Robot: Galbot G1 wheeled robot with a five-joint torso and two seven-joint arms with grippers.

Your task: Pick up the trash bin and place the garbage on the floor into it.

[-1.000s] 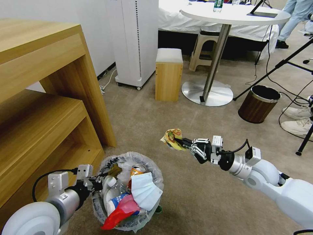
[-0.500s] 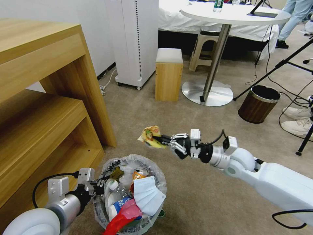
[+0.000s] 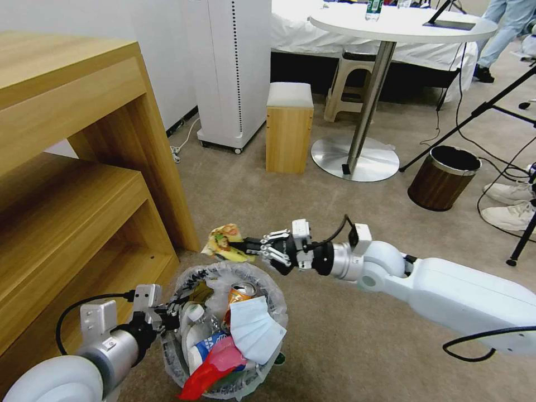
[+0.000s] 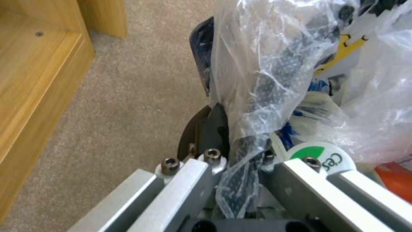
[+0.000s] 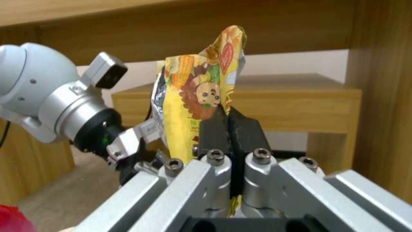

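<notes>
Yellow foil, printed with a cartoon face and corn cobs, sticks out crumpled from the right gripper (image 3: 245, 246): this yellow wrapper (image 3: 224, 243) is pinched between the black fingers (image 5: 223, 129), which are pressed together on its lower edge with no gap showing in the right wrist view. The gripper is held level in the air, and the wrapper at its tip hangs over the far rim of the trash bin (image 3: 268, 290), apart from the heap inside it.

Crinkly translucent plastic, the bin's liner, is gathered between the fingers of the left gripper (image 3: 167, 319), which are clamped tight on the bin's near-left rim; in the left wrist view a dark finger (image 4: 214, 129) lies flat against the folded bag and the dark wall under it. Black lettering and a yellow mark show through the film.

Inside the bin, just ahead of that gripper, the litter is piled to the brim: a pleated pale blue face mask (image 3: 254, 329), a crushed orange can (image 3: 241, 292), a white bottle with a blue label (image 3: 201, 340) and a limp red wrapper (image 3: 209, 365) drooping over the near edge. What lies lower in the heap is hidden, and the bin's base is cut off by the frame.

Beige short-pile carpet, the floor (image 3: 335, 346), spreads below both grippers. Light wooden shelving (image 3: 72, 195) stands beside the left gripper.
</notes>
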